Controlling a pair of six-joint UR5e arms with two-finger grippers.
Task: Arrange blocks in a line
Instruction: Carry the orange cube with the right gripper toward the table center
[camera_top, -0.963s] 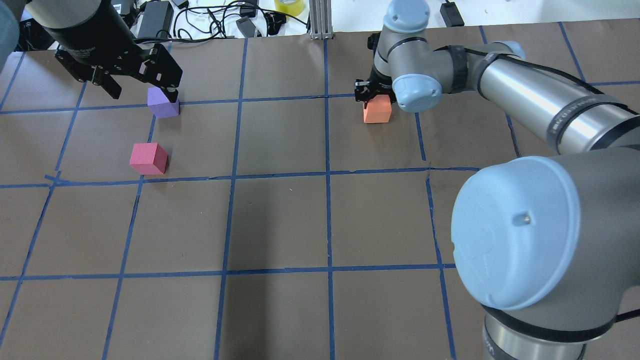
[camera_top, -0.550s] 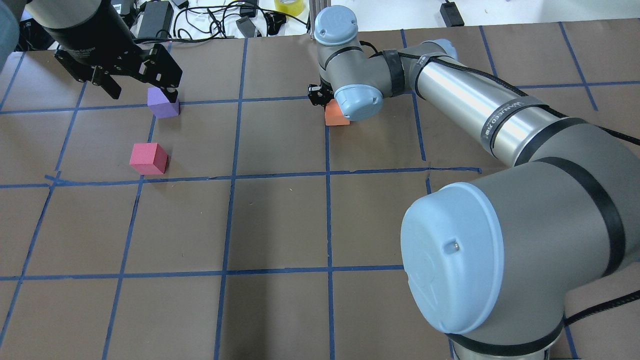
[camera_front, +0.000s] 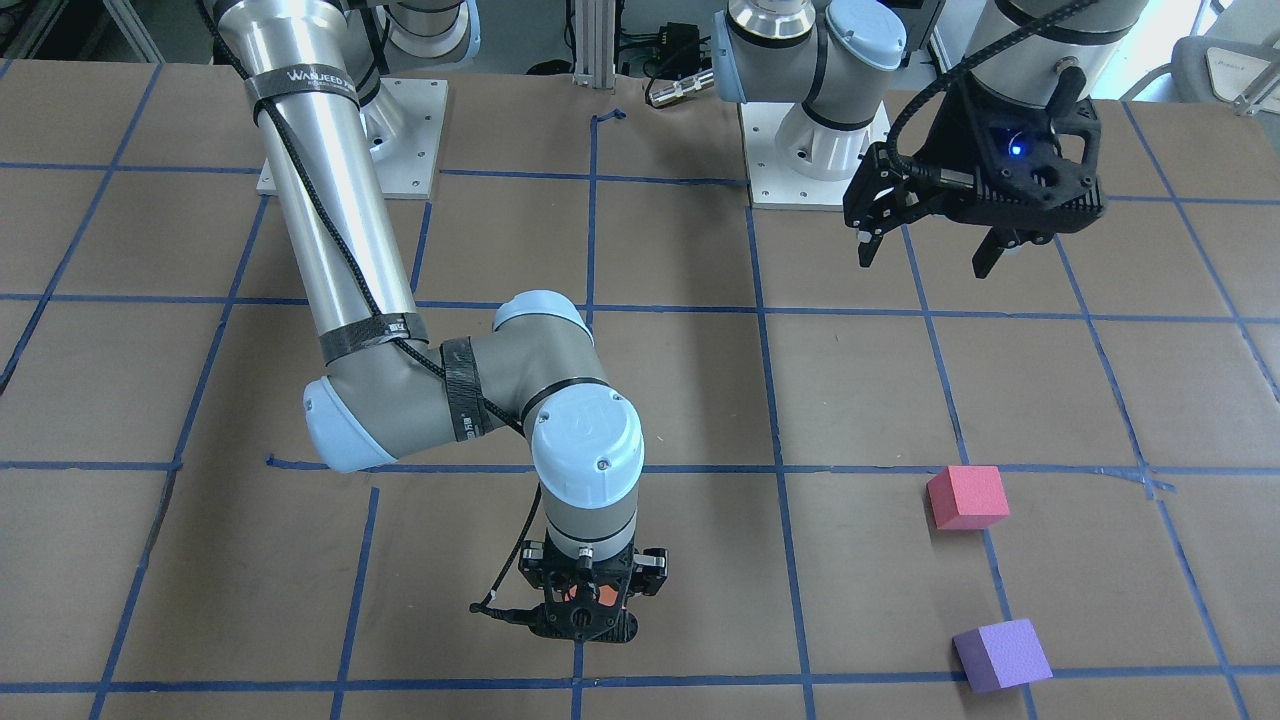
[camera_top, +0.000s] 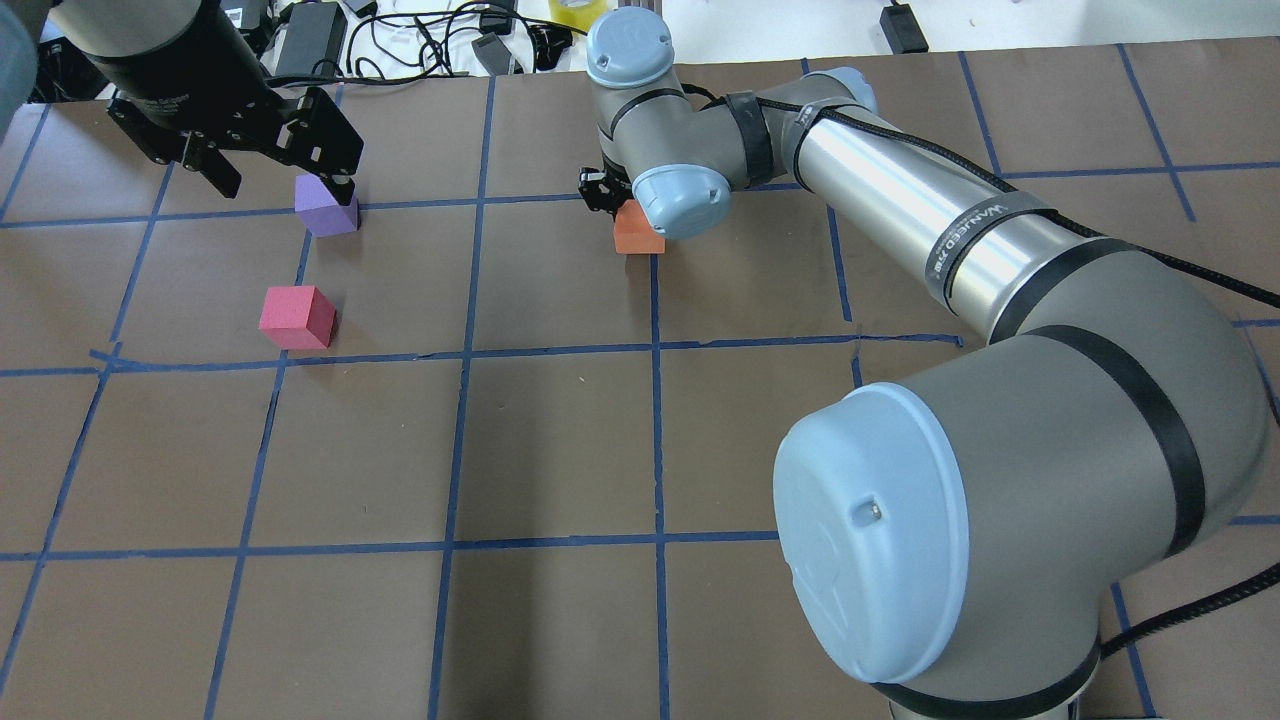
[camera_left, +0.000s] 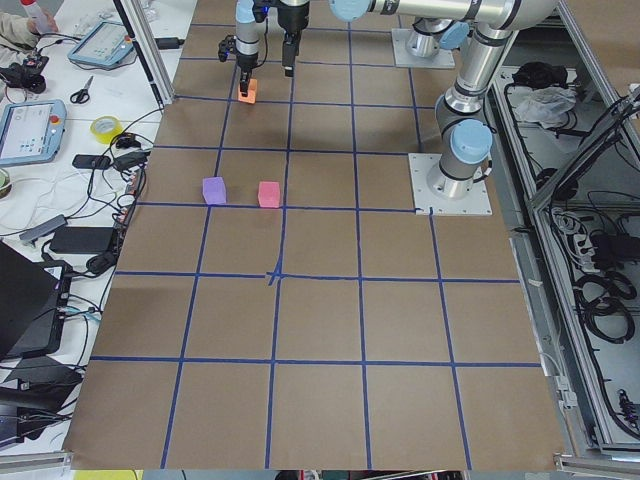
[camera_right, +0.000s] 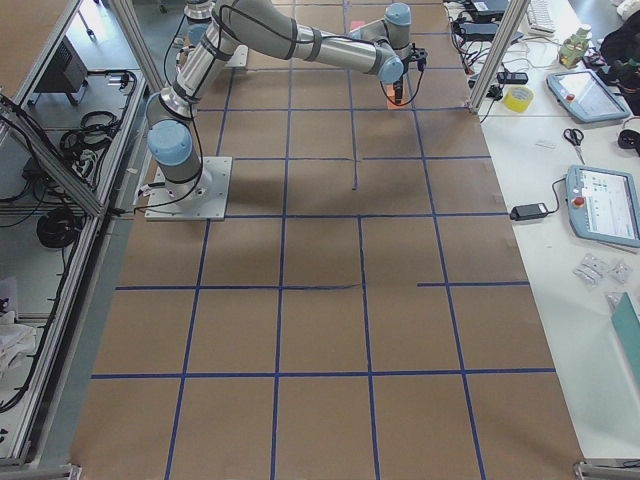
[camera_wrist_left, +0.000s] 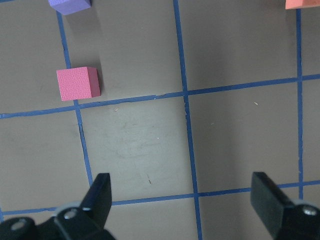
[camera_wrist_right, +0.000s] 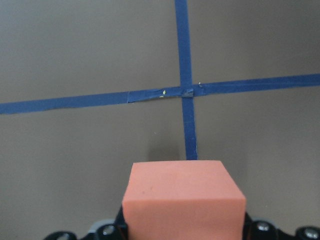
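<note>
Right tool (camera_front: 587, 605): clamped on the orange block (camera_top: 636, 235), well to the robot's right of the purple block (camera_top: 322, 212).
Left tool (camera_front: 925, 260): spread wide, empty, raised robotward of purple.
Pink block (camera_top: 297, 317): near purple, robotward.
Risk: released level with purple, orange makes a corner, not a line; squeezed foam may twist.
Orientation: cube, no long axis; faces roughly square to the tape grid (camera_wrist_right: 185, 50).

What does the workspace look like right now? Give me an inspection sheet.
Surface: brown table, blue tape grid.
Job's things: orange block in the right gripper; pinkish-red block and purple block resting apart.
Clutter: yellow tape roll beyond the far edge.
Grippers: left gripper open, raised, empty; right gripper shut on orange block.
Cables: black cable along right arm; loose cords beyond the far edge.
Surroundings: teach pendant on side bench.
</note>
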